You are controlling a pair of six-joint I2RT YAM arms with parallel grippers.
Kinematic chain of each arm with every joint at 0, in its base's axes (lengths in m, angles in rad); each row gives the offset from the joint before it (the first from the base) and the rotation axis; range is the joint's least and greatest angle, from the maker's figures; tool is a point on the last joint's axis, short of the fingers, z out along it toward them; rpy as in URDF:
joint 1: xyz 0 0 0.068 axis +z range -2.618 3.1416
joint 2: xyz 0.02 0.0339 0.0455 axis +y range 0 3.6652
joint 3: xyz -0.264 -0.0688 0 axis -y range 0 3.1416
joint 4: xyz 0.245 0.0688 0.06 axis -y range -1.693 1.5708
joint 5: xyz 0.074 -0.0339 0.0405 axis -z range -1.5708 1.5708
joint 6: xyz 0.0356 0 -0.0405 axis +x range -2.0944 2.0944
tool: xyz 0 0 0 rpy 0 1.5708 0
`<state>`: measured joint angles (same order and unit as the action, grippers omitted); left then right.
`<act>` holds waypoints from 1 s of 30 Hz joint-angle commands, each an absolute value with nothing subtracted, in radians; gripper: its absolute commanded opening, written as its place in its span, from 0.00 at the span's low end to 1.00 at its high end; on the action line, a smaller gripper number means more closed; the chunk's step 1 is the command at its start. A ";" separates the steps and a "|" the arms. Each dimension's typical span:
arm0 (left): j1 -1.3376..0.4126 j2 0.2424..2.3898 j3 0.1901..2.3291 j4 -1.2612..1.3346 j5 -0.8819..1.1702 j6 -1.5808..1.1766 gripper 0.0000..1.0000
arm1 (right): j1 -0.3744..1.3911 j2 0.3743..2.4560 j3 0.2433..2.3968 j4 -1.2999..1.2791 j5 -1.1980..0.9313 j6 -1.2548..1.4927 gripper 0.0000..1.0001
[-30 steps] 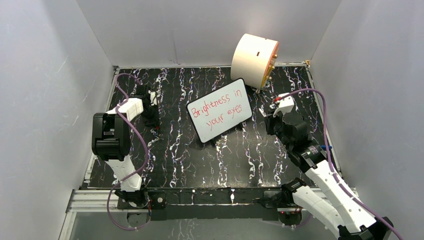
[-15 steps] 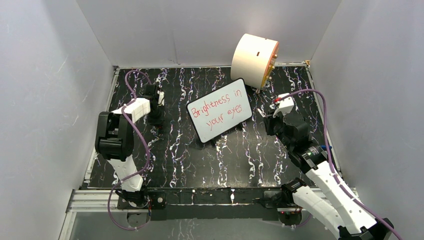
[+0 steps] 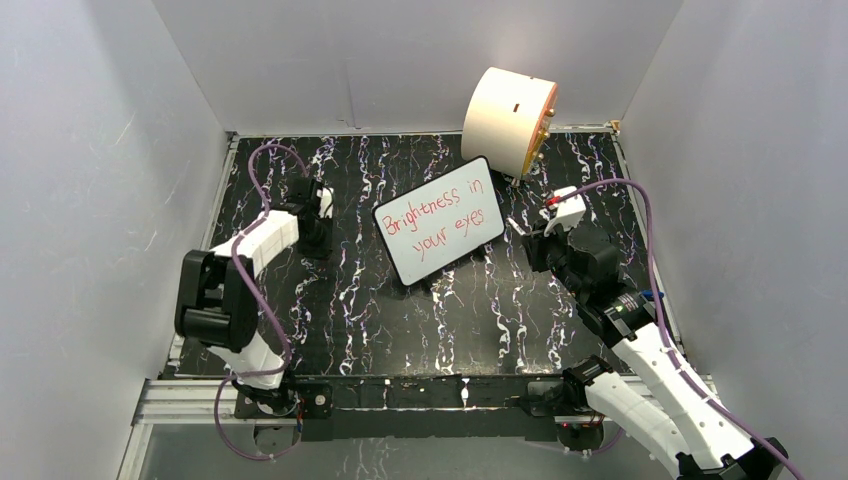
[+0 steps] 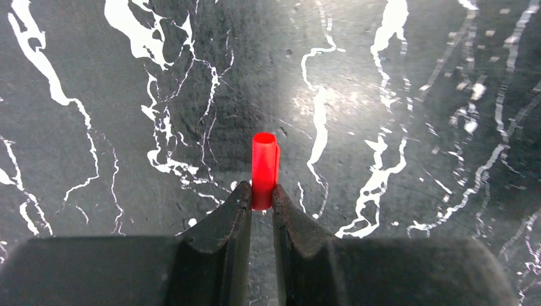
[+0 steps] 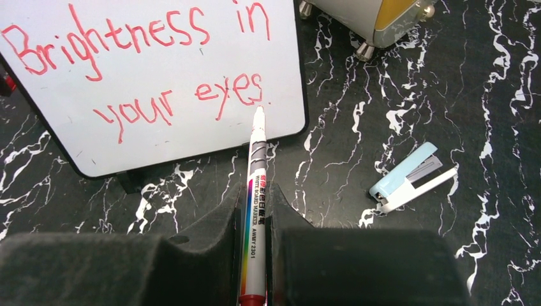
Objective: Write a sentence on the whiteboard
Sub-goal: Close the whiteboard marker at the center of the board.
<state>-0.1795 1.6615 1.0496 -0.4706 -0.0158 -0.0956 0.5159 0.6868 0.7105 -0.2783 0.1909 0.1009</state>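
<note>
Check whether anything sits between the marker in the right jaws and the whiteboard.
Nothing visible does. The marker points its tip over the whiteboard near its lower edge, just below "eyes". The blue stapler lies on the table off to the right, clear of that path.

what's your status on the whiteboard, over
Left gripper shut on red cap. Right gripper shut on marker, tip by "eyes". Sentence on whiteboard, two lines. Stapler lies apart.

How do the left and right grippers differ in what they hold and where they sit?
The left gripper pinches a short red cap by its end; the right gripper clamps a long whiteboard marker mid-barrel. The left gripper looks down on marbled table; the right gripper faces the whiteboard, marker tip by "eyes". Both are shut on something.
</note>
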 commanded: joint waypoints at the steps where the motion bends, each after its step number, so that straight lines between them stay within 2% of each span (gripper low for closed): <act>1: -0.204 1.516 1.018 -0.460 -0.023 -0.082 0.00 | 0.511 0.676 0.723 -0.202 0.152 0.092 0.00; 6: -0.231 1.355 0.977 -0.423 -0.081 -0.045 0.00 | 0.511 0.689 0.739 -0.214 0.125 0.091 0.00; 15: -0.239 1.103 0.954 -0.413 -0.001 0.034 0.01 | 0.511 0.731 0.767 -0.227 0.058 0.091 0.00; 30: -0.296 0.871 0.917 -0.404 0.260 0.193 0.00 | 0.511 0.802 0.875 -0.286 -0.146 0.081 0.00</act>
